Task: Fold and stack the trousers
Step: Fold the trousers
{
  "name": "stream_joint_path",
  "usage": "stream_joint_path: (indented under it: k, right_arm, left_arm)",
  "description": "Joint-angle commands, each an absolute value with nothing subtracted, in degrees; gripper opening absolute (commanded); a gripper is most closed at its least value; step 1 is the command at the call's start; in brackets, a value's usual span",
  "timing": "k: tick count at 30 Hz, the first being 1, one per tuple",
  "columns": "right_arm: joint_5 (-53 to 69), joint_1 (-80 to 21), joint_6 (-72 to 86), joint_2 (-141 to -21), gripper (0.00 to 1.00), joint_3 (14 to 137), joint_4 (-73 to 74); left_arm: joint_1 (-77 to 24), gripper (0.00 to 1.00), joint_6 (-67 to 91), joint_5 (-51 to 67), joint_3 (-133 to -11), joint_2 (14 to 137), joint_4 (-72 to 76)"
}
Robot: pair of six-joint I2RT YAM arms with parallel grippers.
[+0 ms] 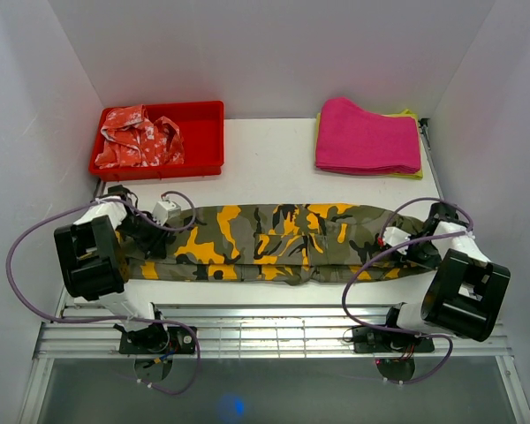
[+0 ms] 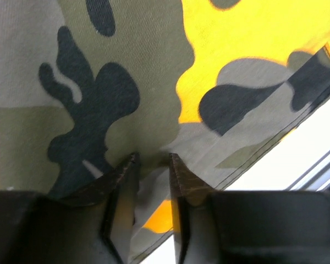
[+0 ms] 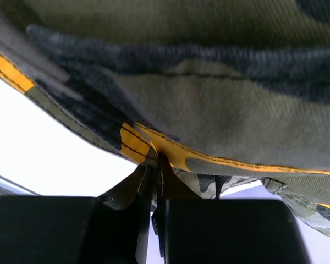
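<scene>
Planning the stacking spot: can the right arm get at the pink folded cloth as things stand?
Likely yes: the pink folded cloth lies on its side, only bare table before it. But the right gripper is shut on the trousers, not free.

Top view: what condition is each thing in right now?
Trousers: folded lengthwise, lying flat across the table.
Left arm: jaws slightly apart at the trousers' edge; grip unclear.
Right arm: jaws shut on the trousers' end.
Red-and-white garment: crumpled in the red tray.
Pink cloth: folded, on a yellow cloth.
</scene>
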State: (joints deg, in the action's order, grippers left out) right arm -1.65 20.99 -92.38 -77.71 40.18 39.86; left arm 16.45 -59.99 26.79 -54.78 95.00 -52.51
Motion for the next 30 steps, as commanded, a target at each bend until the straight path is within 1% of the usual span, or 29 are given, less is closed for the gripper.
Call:
stream_joint_path:
  k: [1,2,3,5,6,7,8,9,10,11,13,14,16,18,19,21,23,24,25,26,27,28,29,30]
  right_arm:
    - [-7.30,22.06,-92.73,-77.95,0.08,39.29,35.07]
    - [-7.03,21.97,-91.68,-78.74,0.08,39.64,35.42]
    - [-6.86,21.97,-91.06,-79.27,0.08,40.16,36.03]
    - [-5.89,21.97,-89.92,-79.98,0.08,41.82,38.04]
    - [-5.54,21.97,-88.96,-80.07,0.10,42.36,38.93]
    - [-4.41,21.89,-88.34,-79.98,0.27,42.97,39.98]
    - [-3.61,21.80,-87.81,-79.72,0.36,44.54,41.12]
    - [-2.65,21.54,-86.67,-79.37,0.54,45.69,43.92]
    - [-0.64,21.45,-86.05,-79.02,0.63,47.01,45.25]
    - [2.08,21.53,-85.44,-78.06,0.68,48.59,46.74]
    - [7.08,21.45,-83.68,-77.26,0.68,53.95,51.57]
    - [8.95,21.36,-83.24,-76.47,0.67,55.88,53.42]
    - [12.90,20.22,-81.14,-75.42,0.63,60.46,57.82]
    - [14.23,16.46,-79.37,-73.22,0.61,62.13,59.67]
    - [15.20,14.78,-78.15,-72.43,0.60,62.66,60.29]
    - [15.73,7.94,-73.15,-69.79,0.59,62.23,59.51]
    - [14.16,1.97,-66.32,-68.56,0.58,60.39,57.49]
    - [13.80,-4.33,-64.36,-68.38,0.58,59.86,57.05]
    - [13.54,-6.74,-62.42,-68.20,0.57,58.81,56.61]
    - [13.19,-11.73,-58.49,-67.94,0.55,58.28,54.69]
    - [12.66,-14.39,-56.53,-68.03,0.52,57.66,53.36]
    - [11.61,-16.68,-54.77,-68.11,0.50,57.13,52.22]
    - [11.08,-19.14,-53.19,-69.16,0.45,56.69,51.34]
    - [10.90,-23.08,-50.22,-69.87,0.43,56.69,50.02]
  left_arm:
    - [18.28,0.45,-69.15,25.46,-56.06,90.65,-52.62]
    - [18.28,0.48,-70.21,28.36,-56.68,88.53,-54.39]
    - [17.93,0.54,-70.66,33.00,-57.39,86.50,-57.10]
    - [14.70,0.59,-68.22,36.11,-60.01,81.16,-59.14]
    - [12.76,0.61,-66.64,36.99,-60.90,79.56,-60.28]
    - [10.48,0.63,-62.88,37.52,-61.43,77.97,-60.38]
    - [5.15,0.63,-60.67,37.27,-62.04,74.91,-60.12]
    - [2.23,0.63,-57.69,37.00,-62.14,73.49,-57.85]
    - [-0.41,0.65,-54.00,36.22,-62.23,72.26,-55.92]
    - [-5.40,0.65,-46.83,35.69,-62.23,71.55,-54.07]
    - [-8.86,0.65,-41.07,34.90,-62.84,72.15,-50.29]
    - [-10.53,0.65,-36.09,35.33,-63.28,73.03,-48.53]
    - [-11.42,0.65,-31.84,36.99,-66.61,77.76,-48.08]
    - [-12.04,0.67,-26.05,40.24,-69.94,81.63,-48.08]
    - [-12.30,0.70,-24.36,41.47,-73.01,84.87,-47.90]
    - [-13.97,0.78,-19.37,42.01,-74.79,87.18,-46.06]
    - [-15.55,0.82,-16.80,41.75,-75.93,89.29,-44.65]
    - [-16.25,0.87,-15.83,40.88,-76.02,89.82,-43.60]
    - [-16.96,0.87,-15.39,40.35,-76.03,90.17,-43.33]
    - [-19.05,0.88,-15.73,39.65,-75.42,90.26,-42.81]
    - [-20.12,0.87,-16.17,38.68,-74.37,89.83,-42.19]
    - [-20.91,0.85,-16.87,36.58,-73.14,89.30,-41.40]
    - [-21.96,0.84,-16.96,35.78,-70.51,88.43,-40.79]
    - [-22.06,0.82,-16.96,35.34,-69.36,88.24,-40.43]
